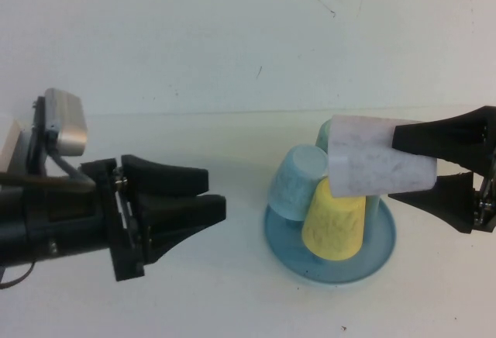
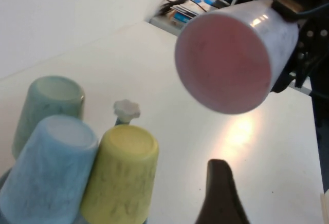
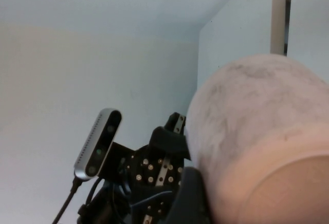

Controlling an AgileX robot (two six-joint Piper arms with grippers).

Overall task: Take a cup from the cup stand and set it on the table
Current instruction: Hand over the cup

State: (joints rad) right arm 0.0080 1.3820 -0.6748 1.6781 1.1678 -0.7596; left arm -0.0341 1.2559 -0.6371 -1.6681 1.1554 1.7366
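Observation:
My right gripper is wide open around the pale pink speckled cup and holds it on its side in the air above the right part of the cup stand. The cup's open mouth faces my left arm and shows in the left wrist view. Its closed base shows in the lower right corner of the right wrist view. One bare white-tipped peg stands free on the stand. My left gripper hovers at the left, level with the stand and a cup's width away from it.
Three cups sit upside down on the blue stand: a yellow cup at the front, a light blue cup at the left and a pale green cup behind. The white table spreads around the stand.

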